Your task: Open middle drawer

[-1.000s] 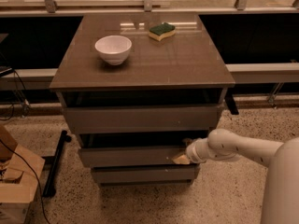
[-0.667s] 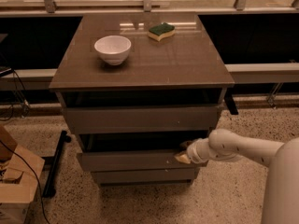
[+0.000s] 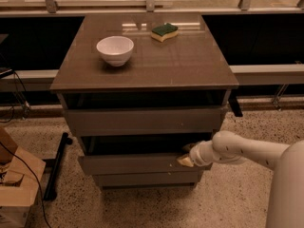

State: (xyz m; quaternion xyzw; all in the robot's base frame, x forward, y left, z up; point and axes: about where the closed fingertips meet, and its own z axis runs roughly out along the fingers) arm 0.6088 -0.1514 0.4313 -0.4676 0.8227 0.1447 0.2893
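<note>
The middle drawer (image 3: 133, 164) is the second of three grey-brown fronts in the cabinet. It stands pulled out a little, with a dark gap above its front. My gripper (image 3: 186, 159) is at the drawer's right end, its yellowish tip against the top edge of the front. My white arm (image 3: 247, 151) reaches in from the lower right. The top drawer front (image 3: 142, 120) above it also stands out a little from the cabinet. The lowest front (image 3: 145, 179) sits further back.
A white bowl (image 3: 115, 50) and a green-and-yellow sponge (image 3: 164, 31) sit on the glossy cabinet top (image 3: 190, 65). A cardboard box (image 3: 14, 186) and a cable lie on the floor at left. A dark rod (image 3: 57, 165) leans by the cabinet's left side.
The middle drawer has slid slightly further out toward the camera, and my gripper has stayed almost in place at its right end.
</note>
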